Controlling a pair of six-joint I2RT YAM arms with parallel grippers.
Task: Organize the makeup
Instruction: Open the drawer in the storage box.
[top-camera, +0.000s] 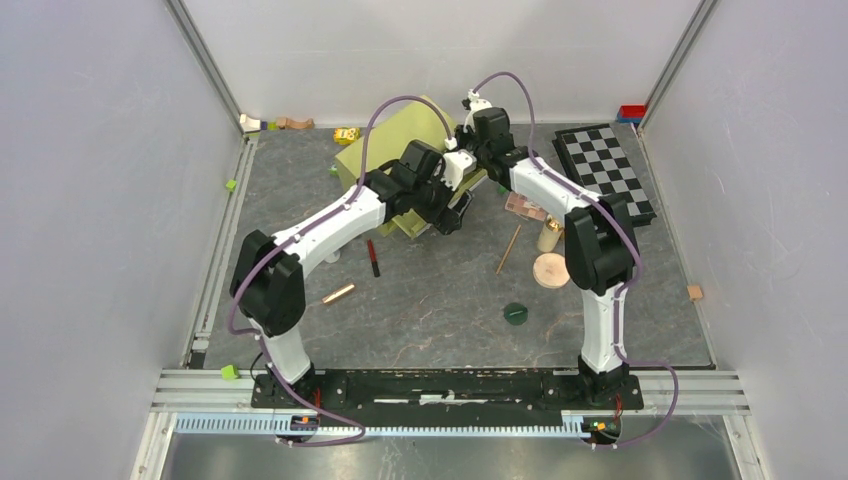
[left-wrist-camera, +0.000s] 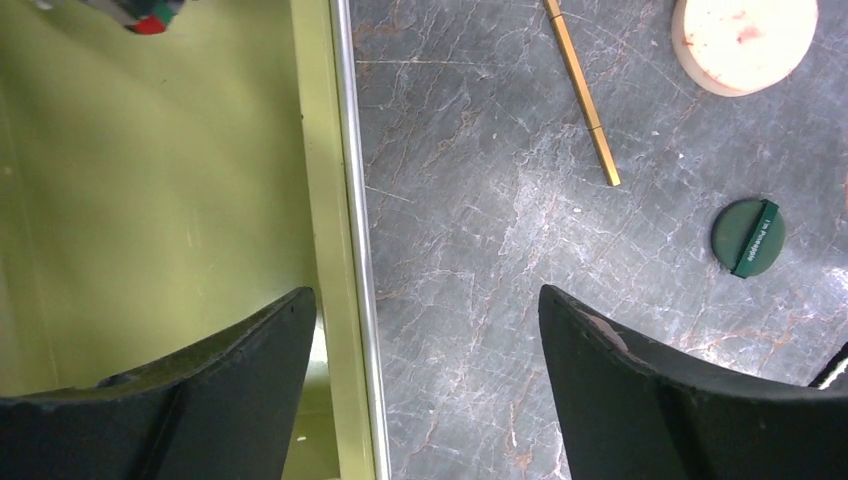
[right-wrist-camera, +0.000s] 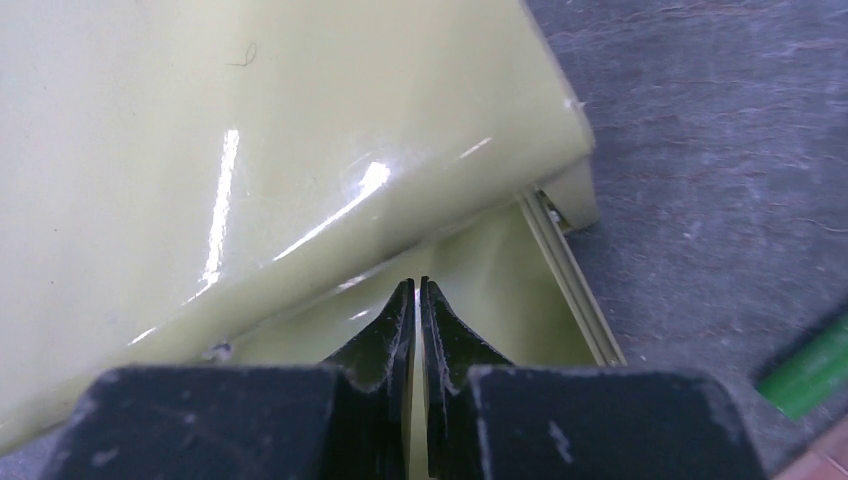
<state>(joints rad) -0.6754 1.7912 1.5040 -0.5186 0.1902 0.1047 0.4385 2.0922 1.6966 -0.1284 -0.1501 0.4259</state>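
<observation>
A yellow-green case lies open at the back centre, its glossy lid raised. My right gripper is shut, its tips at the crease under the lid; it also shows in the top view. My left gripper is open and straddles the case's front rim. On the table lie a red-black pencil, a rose-gold tube, a green disc, a tan compact, a thin gold stick, a pale bottle, a pink-brown palette and a green stick.
A chequered board lies at the back right. Small toy blocks sit at the back left, beside the case, at the left rail and at the right. White walls enclose the table.
</observation>
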